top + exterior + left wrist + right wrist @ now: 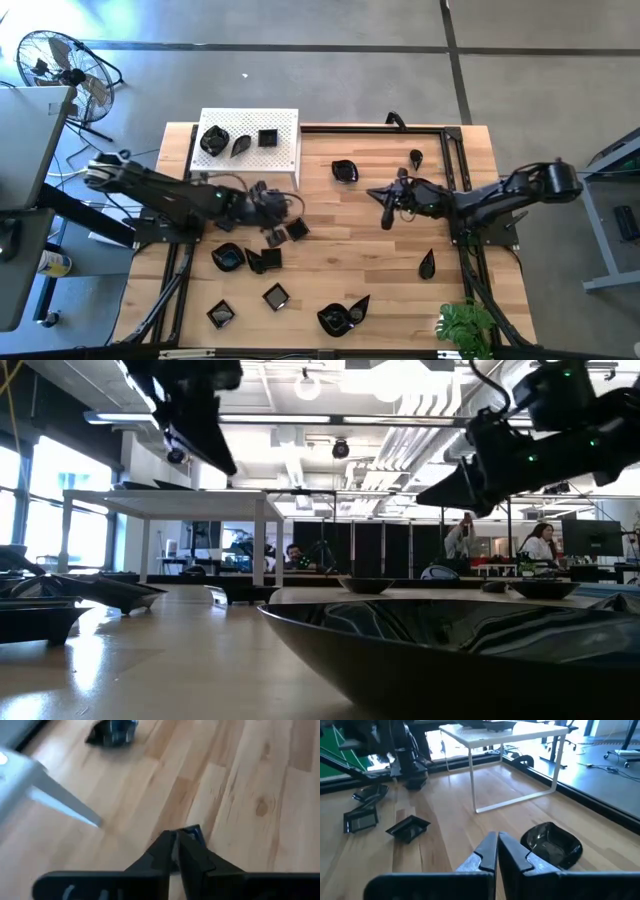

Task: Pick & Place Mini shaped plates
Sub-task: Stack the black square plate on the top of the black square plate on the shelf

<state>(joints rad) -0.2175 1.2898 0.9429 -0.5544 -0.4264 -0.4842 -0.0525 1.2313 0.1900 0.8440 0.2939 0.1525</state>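
Nearest the low camera we see a broad black plate (450, 650) filling the foreground on the wooden counter (380, 270). From above, the near edge of the counter holds a leaf plate (342, 316), two small square plates (276, 296) (221, 314) and a green plant (466, 326) at the corner. A little farther in lie a round plate (227, 258), a square one (264, 259) just beside it, and a teardrop plate (427, 264) alone on the right.

Mid-counter, the left gripper (281, 209) hangs above a single square plate (288, 232); in its wrist view the jaws stand nearly together with a small dark, bluish thing (192, 833) showing just past their tips, and we cannot tell whether it is held. The right gripper (387, 217) hovers over bare wood, its jaws pressed together and empty; a wavy round plate (551, 844) lies on the counter just beyond it.

Farther back a small dark dish (416, 157) lies near the counter's far edge. At the far left stands the white stand (285, 122), carrying three plates (239, 141) on top. On the floor beyond is a fan (62, 66).
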